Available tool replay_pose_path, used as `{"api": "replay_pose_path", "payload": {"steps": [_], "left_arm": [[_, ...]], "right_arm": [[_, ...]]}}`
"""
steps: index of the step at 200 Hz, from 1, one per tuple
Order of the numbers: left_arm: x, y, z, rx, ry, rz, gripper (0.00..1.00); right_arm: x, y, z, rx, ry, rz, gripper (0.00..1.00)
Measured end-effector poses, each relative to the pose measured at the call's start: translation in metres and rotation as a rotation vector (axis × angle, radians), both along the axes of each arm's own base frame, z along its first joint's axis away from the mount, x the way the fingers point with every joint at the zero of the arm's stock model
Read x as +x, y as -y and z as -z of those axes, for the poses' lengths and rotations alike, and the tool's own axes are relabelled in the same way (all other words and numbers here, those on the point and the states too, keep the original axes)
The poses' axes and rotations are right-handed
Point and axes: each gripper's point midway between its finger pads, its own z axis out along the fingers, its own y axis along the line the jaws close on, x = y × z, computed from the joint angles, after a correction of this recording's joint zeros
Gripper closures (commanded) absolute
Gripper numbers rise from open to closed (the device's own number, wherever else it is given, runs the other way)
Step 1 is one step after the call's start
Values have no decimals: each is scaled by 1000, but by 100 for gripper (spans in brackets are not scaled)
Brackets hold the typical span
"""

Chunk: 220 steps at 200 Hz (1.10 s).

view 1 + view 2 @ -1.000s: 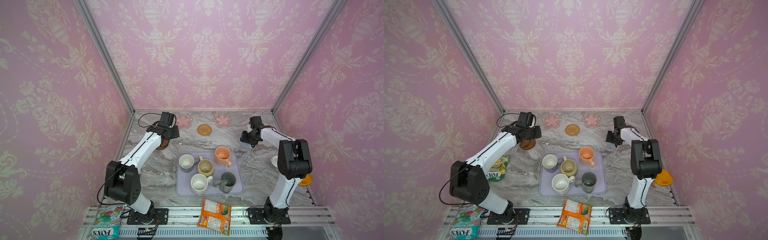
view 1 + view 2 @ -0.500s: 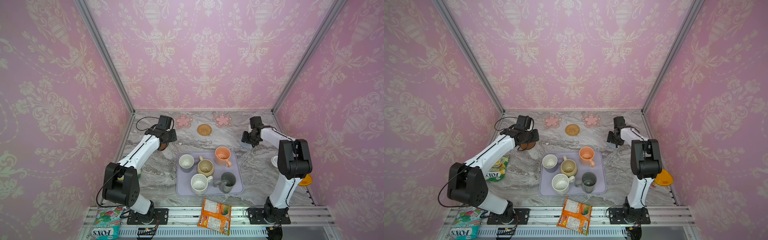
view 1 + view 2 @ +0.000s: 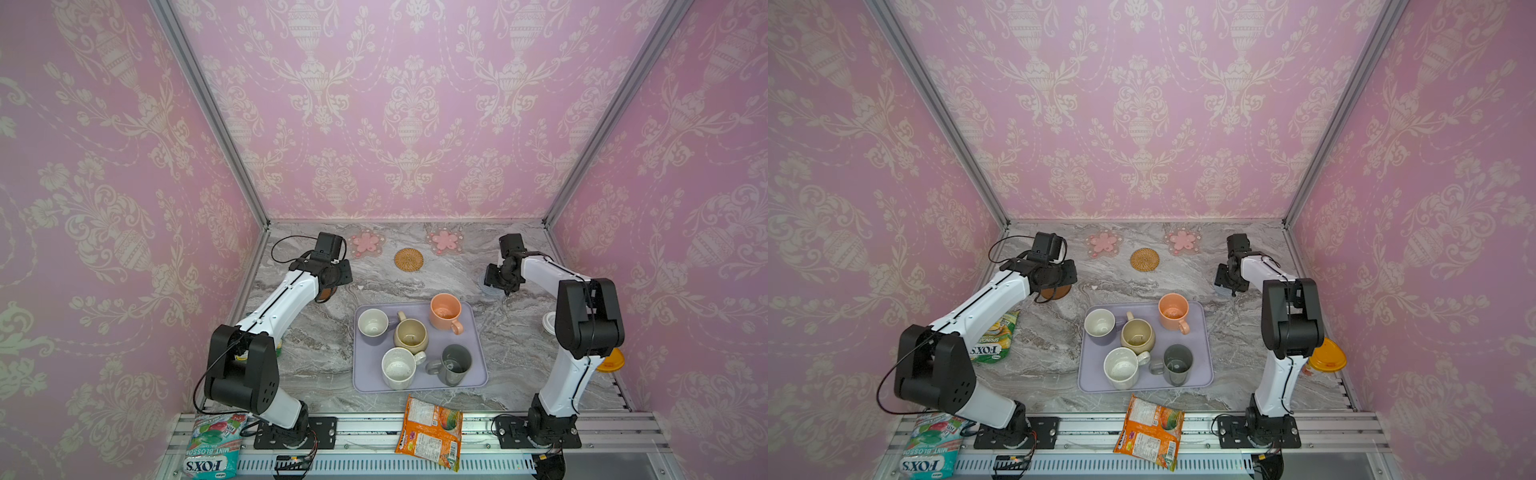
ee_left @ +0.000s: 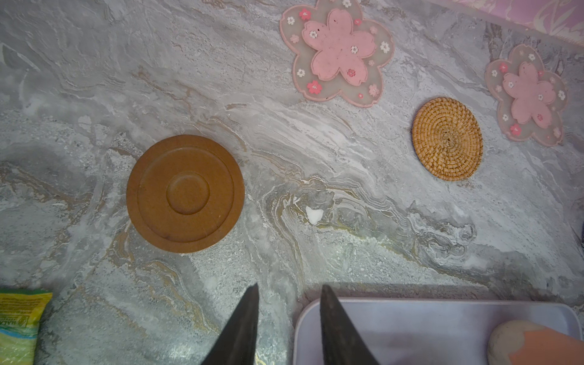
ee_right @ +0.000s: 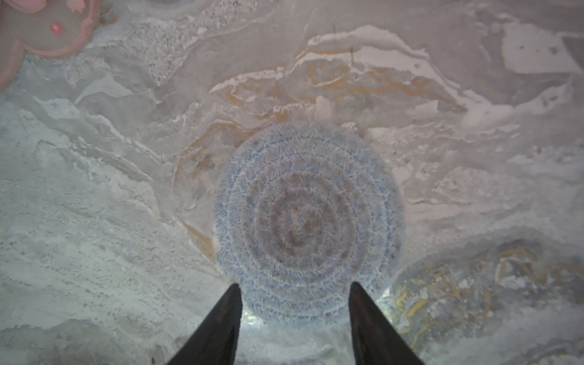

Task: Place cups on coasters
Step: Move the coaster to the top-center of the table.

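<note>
Tabletop (image 4: 347,164) looks like matt marble-print, a bit grainy up close. The brown disc coaster (image 4: 185,193) reads as smooth matt wood with turned rings. The rattan coaster (image 4: 447,138) is rough woven cane, and the flower coasters (image 4: 338,50) look rubbery with cloudy see-through edges. The grey-blue coaster (image 5: 308,227) is fuzzy braided cord. The peach mug (image 3: 445,309) is glazed ceramic with a soft sheen, the tray (image 3: 365,361) is smooth and matt, and the snack packet (image 3: 430,432) is shiny crinkly foil.

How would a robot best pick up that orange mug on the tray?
Probably by the rim, from above: the peach-orange mug stands upright, mouth open. Pinch its far wall, clear of the handle pointing frontward and the beige mug beside it.
</note>
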Motion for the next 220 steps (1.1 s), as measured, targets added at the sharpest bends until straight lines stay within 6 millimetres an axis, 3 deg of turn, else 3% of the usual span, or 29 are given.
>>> {"api": "replay_pose_path", "payload": {"steps": [59,107,220], "left_arm": [[0,-3,0,0,-1,-8,64],[1,-4,0,0,-1,-11,64],[1,-7,1,1,-2,-16,64]], "right_arm": [[-6,4,15,-17,-49,7,53],[-7,6,16,-32,-59,14,59],[-10,0,16,-36,-79,-6,61]]}}
